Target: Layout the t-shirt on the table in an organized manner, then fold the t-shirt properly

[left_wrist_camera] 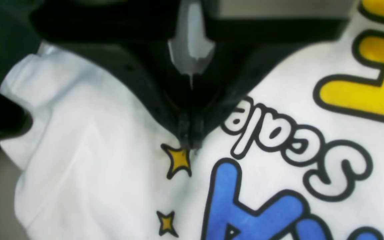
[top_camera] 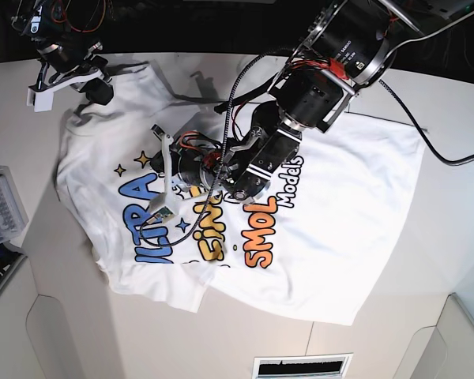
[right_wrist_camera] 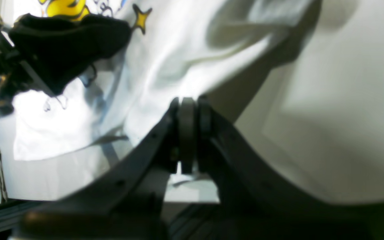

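In the left wrist view, the left gripper was clenched tight with its tips pressed onto the t-shirt, just above a yellow star. In the right wrist view, the right gripper was clamped on the shirt's white edge. In the base view, the shirt lay print-up and wrinkled on the table.

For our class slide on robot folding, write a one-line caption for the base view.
Two arms work a printed white t-shirt spread print-up on the table: left gripper shut at its middle, right gripper at a far corner.
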Motion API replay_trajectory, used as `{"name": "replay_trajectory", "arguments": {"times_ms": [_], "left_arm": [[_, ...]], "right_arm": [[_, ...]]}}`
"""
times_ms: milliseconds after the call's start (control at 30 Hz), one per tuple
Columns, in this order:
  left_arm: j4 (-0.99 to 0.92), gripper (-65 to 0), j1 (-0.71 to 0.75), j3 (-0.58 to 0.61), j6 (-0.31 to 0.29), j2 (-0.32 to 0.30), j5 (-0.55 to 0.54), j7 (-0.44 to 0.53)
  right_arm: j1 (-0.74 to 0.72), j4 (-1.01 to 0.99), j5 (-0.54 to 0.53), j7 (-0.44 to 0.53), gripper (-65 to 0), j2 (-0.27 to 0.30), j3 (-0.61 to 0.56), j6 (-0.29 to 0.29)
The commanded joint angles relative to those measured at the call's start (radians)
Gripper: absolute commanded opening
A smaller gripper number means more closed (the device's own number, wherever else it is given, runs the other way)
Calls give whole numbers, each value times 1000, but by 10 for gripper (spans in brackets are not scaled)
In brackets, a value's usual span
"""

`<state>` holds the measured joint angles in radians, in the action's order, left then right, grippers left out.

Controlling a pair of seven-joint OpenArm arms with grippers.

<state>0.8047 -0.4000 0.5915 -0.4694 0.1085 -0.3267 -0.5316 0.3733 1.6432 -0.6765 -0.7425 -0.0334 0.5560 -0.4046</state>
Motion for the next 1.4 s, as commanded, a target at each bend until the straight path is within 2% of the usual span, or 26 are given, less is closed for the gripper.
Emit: {"name": "replay_trajectory", "arguments": {"times_ms": [0, 167, 567, 733, 867, 1000, 1033, 1133, 1167, 1367], "left_arm": [[-5, -650, -24, -1, 30, 10, 26, -2], [-17, -650, -24, -1, 39, 10, 36, 5], [-17, -650, -24, -1, 39, 10, 40, 13], [-17, -650, -24, -1, 39, 10, 40, 14], [-17, -650, -24, -1, 39, 10, 40, 20], [-17, -650, -24, -1, 39, 10, 40, 20], [-17, -650, -24, -1, 39, 10, 40, 20], [-17, -650, -24, -1, 39, 10, 41, 20], [-17, -650, -24, -1, 39, 10, 43, 20], [-17, -650, -24, -1, 39, 10, 58, 31]], "right_arm": [[7, 21, -23, 4, -650, 5, 3, -12], [32, 60, -51, -11, -650, 5, 3, -20], [194, 355, -56, -26, -650, 5, 3, -30], [249, 445, -56, -77, -650, 5, 3, -30], [294, 511, -56, -78, -650, 5, 3, -31], [309, 568, -17, -79, -650, 5, 3, -31], [309, 578, -10, -82, -607, 6, 3, -31], [309, 598, -8, -114, -345, 5, 3, -85], [309, 603, -8, -131, -317, 6, 3, -90], [308, 626, -8, -147, -320, 5, 3, -90]]}}
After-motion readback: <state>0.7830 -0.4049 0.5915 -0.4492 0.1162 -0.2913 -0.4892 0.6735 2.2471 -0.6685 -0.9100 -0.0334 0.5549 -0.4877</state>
